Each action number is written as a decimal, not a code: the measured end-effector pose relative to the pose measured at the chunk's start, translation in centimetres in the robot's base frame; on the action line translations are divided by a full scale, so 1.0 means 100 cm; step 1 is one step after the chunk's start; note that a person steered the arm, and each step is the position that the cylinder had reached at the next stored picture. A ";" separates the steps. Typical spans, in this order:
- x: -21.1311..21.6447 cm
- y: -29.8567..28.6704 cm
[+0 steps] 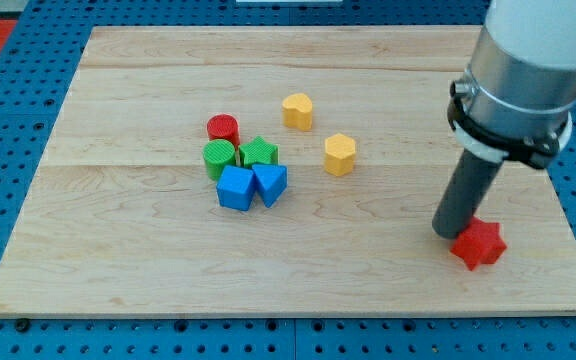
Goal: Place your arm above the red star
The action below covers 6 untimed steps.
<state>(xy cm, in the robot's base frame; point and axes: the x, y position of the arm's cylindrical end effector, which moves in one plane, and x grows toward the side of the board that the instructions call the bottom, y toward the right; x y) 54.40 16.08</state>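
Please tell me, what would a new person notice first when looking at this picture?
First, the big grey arm at the view's right, with my tip resting just left of the red star near the board's lower right corner. Next, the tight cluster left of centre: red cylinder, green cylinder, green star, blue cube and blue triangular block.

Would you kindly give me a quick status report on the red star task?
My tip at the red star's left edge, apparently touching. Star near the board's right bottom corner. Nothing in the way; other blocks clustered far left.
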 end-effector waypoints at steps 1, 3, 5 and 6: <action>0.018 -0.015; -0.043 -0.035; -0.044 0.034; -0.033 0.046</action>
